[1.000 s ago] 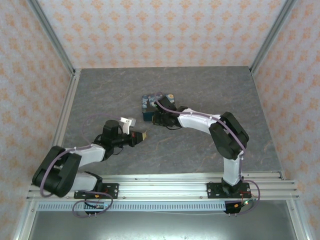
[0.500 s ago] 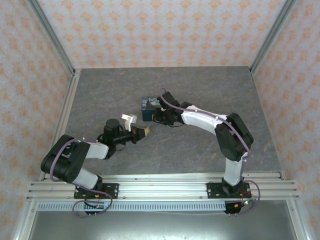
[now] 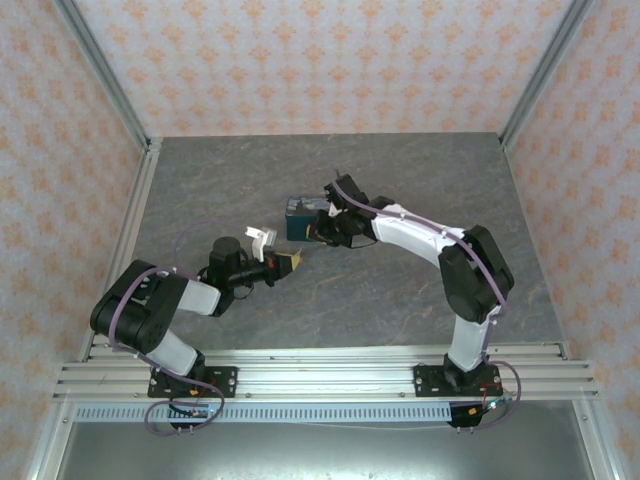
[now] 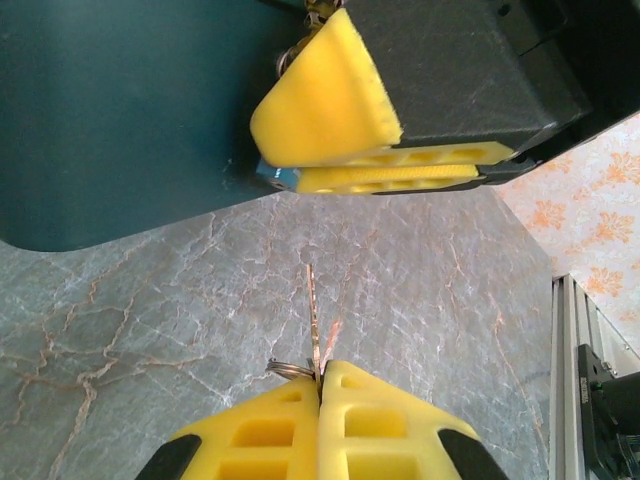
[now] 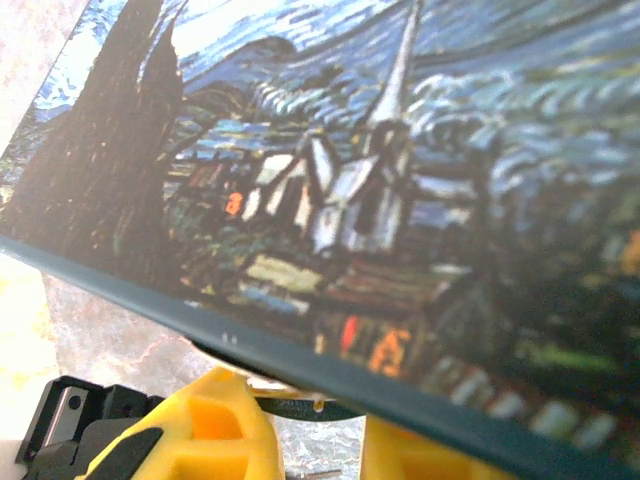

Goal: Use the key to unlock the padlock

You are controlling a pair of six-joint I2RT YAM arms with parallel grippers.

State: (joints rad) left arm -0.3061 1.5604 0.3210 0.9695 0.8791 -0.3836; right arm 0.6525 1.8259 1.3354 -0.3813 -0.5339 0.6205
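1. The left gripper (image 3: 287, 263) sits left of centre in the overhead view. Its yellow pads (image 4: 270, 430) are pressed together on the key (image 4: 313, 320).
2. In the left wrist view the key is a thin, edge-on blade rising from between those pads at the lower middle of the frame. A small wire ring (image 4: 285, 367) sits at its base.
3. The key's tip stands apart from the padlock (image 4: 268, 175), with bare marbled table (image 3: 400, 170) showing between them.
4. Of the padlock, I see only a small bluish-grey bit at the upper middle of that frame. Its brass body cannot be told from the yellow foam around it.
5. The right gripper (image 4: 278, 158) has its fingers drawn nearly together. The bluish-grey bit is nipped at their tips, just beside the tin (image 3: 298, 214).
6. The tin is dark teal on its side wall, with a blue swirl-painted lid. It lies near the centre of the overhead view, touching the table.
7. A metal rail (image 3: 130, 230) borders the table on the left, and a double rail (image 3: 330, 375) carries the arm bases along the bottom.
8. Open table lies above the tin and to the right of the right arm, reaching the patterned walls (image 3: 320, 60).
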